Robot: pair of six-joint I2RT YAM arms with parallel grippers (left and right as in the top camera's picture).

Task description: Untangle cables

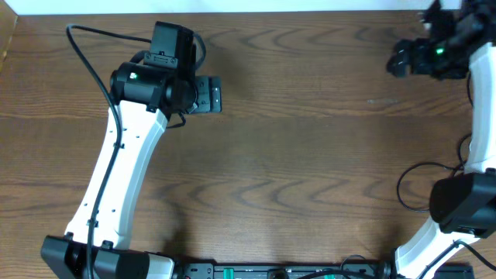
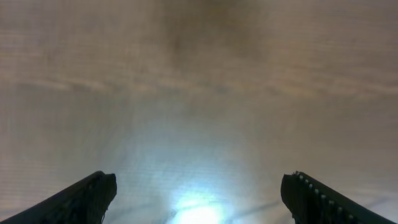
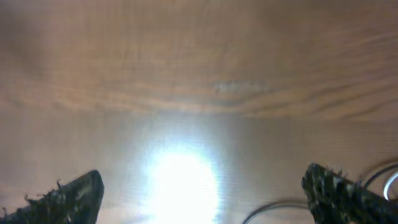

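The short white cord does not show in the overhead view, but a black cord does. My left gripper (image 1: 209, 94) hangs over bare wood at the back left, with its fingers wide apart and empty in the left wrist view (image 2: 199, 190). My right gripper (image 1: 397, 60) is at the back right, and it is open and empty in the right wrist view (image 3: 202, 190). A thin dark curved line (image 3: 273, 208) lies on the wood near the right finger, and a pale loop (image 3: 388, 180) shows at the right edge. I cannot tell what these two are.
The brown wooden table (image 1: 310, 155) fills the view. A thick black wire loop (image 1: 411, 182) lies beside the right arm's base (image 1: 465, 201). Another thick wire (image 1: 85, 54) runs along the left arm. A bar of equipment (image 1: 271, 271) lines the front edge.
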